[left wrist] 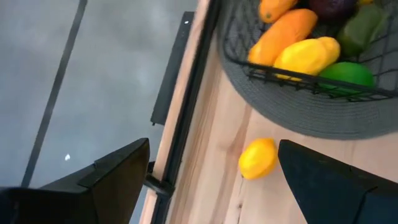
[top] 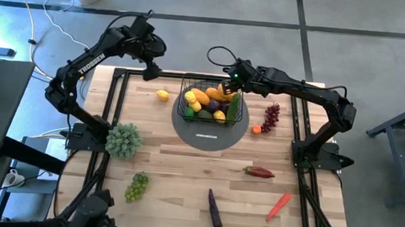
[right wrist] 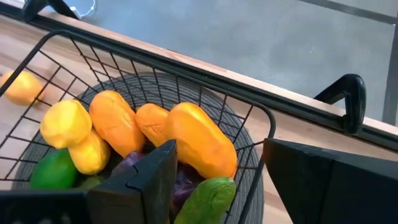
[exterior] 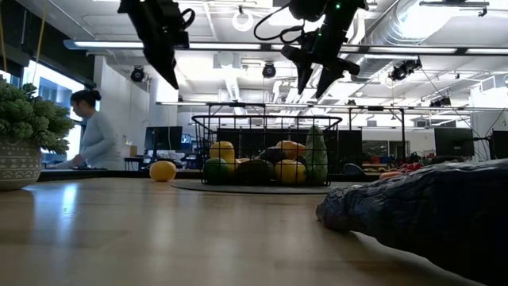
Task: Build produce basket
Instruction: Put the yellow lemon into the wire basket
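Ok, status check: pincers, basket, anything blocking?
Left pincer open, empty, above the lemon. Right pincer open over the basket, holding nothing. Basket part filled. Nothing blocking.

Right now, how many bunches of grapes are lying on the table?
2: green grapes near the front left, below the potted plant, and purple grapes right of the basket. More could hide inside it.

The high view looks straight down on the whole table (top: 184,171). The low view sits at tabletop height, facing level across to the basket (exterior: 266,151). Both wrist views look close onto that basket's rim (left wrist: 292,78) (right wrist: 186,68), which all four views share
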Controlling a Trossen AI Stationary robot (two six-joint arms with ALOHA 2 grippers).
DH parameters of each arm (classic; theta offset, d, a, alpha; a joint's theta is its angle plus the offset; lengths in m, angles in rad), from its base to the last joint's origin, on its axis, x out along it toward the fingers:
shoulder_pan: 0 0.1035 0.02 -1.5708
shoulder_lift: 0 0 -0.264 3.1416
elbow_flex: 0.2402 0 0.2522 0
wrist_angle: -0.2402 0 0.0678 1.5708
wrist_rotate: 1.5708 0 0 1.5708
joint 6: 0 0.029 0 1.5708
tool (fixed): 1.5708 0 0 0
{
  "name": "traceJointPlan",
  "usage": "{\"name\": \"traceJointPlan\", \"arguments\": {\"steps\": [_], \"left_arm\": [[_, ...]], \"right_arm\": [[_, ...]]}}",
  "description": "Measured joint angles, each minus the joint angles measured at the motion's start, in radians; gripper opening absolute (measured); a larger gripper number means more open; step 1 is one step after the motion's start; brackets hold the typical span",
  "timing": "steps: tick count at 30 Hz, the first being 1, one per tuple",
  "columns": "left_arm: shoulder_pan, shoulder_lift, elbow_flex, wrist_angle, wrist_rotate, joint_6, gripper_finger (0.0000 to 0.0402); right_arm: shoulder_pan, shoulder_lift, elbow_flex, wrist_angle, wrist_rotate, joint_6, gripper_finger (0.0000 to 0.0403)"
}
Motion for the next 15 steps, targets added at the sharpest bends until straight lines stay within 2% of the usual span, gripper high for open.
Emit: {"name": "traceJointPlan", "arguments": {"steps": [4, 8, 15], "left_arm": [[-0.030, 0.022, 0.000, -0.007, -0.003, 0.072, 0.0346], [-0.065, 0.071, 0.000, -0.010, -0.077, 0.150, 0.0346], [-0.099, 0.179, 0.000, -0.061, -0.118, 0.172, 0.0346]], "right_arm": [[0.000, 0.000, 0.000, 0.000, 0.000, -0.007, 0.0220], [0.000, 0.000, 0.000, 0.000, 0.000, -0.046, 0.0220], [0.000, 0.000, 0.000, -0.019, -0.002, -0.070, 0.0220]]}}
